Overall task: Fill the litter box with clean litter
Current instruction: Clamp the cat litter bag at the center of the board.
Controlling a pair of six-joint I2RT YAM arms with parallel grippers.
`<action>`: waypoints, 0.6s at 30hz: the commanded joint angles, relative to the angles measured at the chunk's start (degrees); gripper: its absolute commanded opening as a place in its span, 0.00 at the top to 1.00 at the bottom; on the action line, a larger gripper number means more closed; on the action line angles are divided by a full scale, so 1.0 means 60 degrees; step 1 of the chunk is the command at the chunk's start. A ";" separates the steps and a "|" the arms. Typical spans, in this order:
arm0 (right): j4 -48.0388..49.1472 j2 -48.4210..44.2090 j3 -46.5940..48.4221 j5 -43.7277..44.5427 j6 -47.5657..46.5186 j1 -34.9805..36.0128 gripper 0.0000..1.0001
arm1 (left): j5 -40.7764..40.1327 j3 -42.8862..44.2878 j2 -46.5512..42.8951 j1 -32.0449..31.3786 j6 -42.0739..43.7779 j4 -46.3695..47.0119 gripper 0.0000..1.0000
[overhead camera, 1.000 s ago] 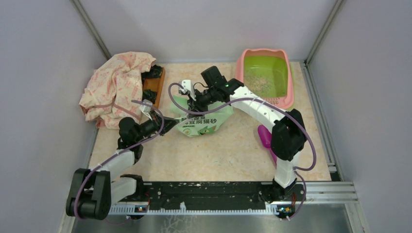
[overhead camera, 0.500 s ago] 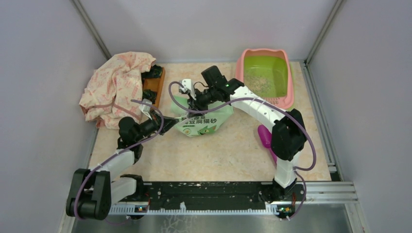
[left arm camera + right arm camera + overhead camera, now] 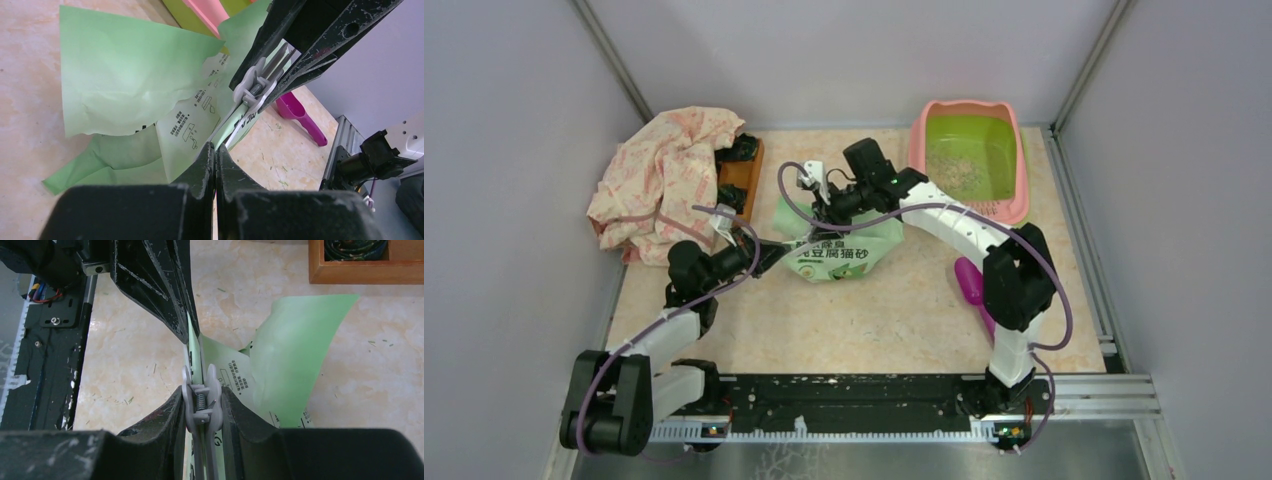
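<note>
1. Left fingers (image 3: 769, 256): nearest the arm bases, at the bag's (image 3: 839, 252) left edge and clenched on it. The left wrist view shows the tips (image 3: 215, 155) pressed together with the thin green-and-white rim pinched between them, which the top view cannot resolve.
2. Purple scoop (image 3: 970, 281): on the worktop (image 3: 874, 320) right of the bag. From above the right arm partly hides it, while the left wrist view shows its bowl and handle.
3. Bag: light green, printed, lying mid-worktop.
4. Right fingers (image 3: 821, 200): over the bag's left part, grasping a grey spring clip (image 3: 201, 407) fastened on the bag's edge. Only the wrist views show the clip clearly.
5. Wooden tray (image 3: 742, 185): beyond the bag to its left, with a patterned cloth (image 3: 664, 180) heaped against its left side.
6. Litter box (image 3: 1022, 165): beyond the bag to its right. Clean litter (image 3: 954, 172) lies thinly scattered on its green floor, seen from above only.
</note>
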 commanded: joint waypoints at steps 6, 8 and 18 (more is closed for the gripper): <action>0.1258 -0.0502 -0.0642 0.0031 0.0720 -0.0095 1.00 | 0.0012 0.0206 -0.0290 0.0047 -0.0013 0.0854 1.00; 0.1259 -0.0488 -0.0618 0.0030 0.0895 -0.0087 1.00 | 0.0005 0.0206 -0.0290 0.0047 -0.0002 0.0846 1.00; 0.0961 -0.0370 -0.0391 0.1009 0.1793 0.0164 1.00 | 0.0003 0.0220 -0.0203 0.0084 -0.0006 0.0886 1.00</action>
